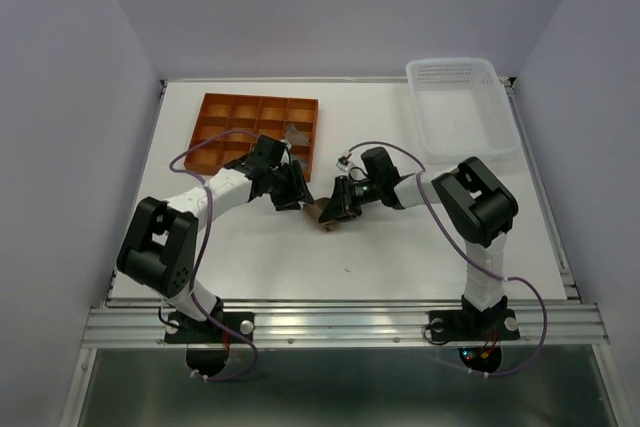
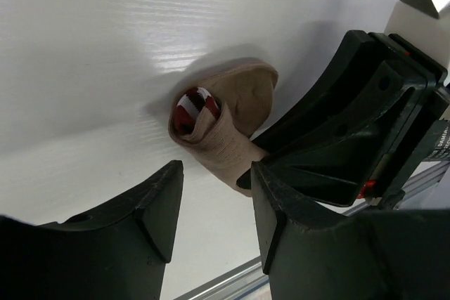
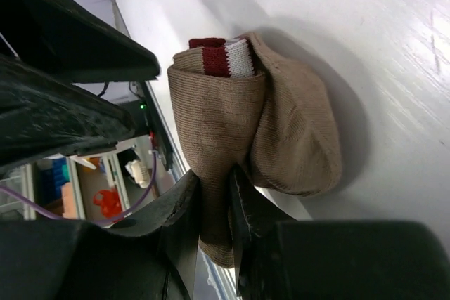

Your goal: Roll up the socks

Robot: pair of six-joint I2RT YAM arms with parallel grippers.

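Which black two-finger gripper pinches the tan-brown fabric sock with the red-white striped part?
The right gripper: it clamps a fold of the tan-brown sock. The left gripper is open and grips nothing.

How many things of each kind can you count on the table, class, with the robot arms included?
Tan sock bundle: 1
Greyish fabric pieces in the tray: 2
Orange compartment tray: 1
White basket: 1
Robot arms: 2, left arm and right arm
Total: 7

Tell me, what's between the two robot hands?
The tan sock, with a red-white striped part, sits between the left gripper and right gripper, which pinches it. Both wrist views show it.
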